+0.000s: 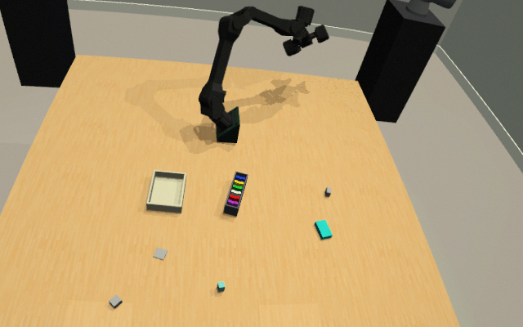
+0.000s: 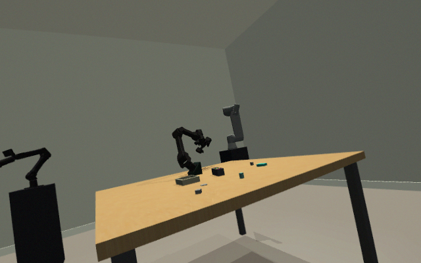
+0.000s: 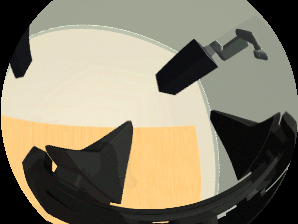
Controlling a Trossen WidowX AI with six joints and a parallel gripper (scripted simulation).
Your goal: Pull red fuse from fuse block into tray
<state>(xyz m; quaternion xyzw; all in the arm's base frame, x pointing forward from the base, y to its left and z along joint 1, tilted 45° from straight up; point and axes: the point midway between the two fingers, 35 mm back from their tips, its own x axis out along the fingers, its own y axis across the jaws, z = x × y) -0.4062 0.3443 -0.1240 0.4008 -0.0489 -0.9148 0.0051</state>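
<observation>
Top view, front to back: small grey and teal blocks (image 1: 323,229) lie scattered on the table (image 1: 368,266); behind them, the tray (image 1: 166,191) sits left of the fuse block (image 1: 236,193), well apart. The red fuse (image 1: 234,197), apparently second from the near end, remains seated. Farthest back, the raised gripper (image 1: 306,38) has its fingers spread wide, holding nothing.
</observation>
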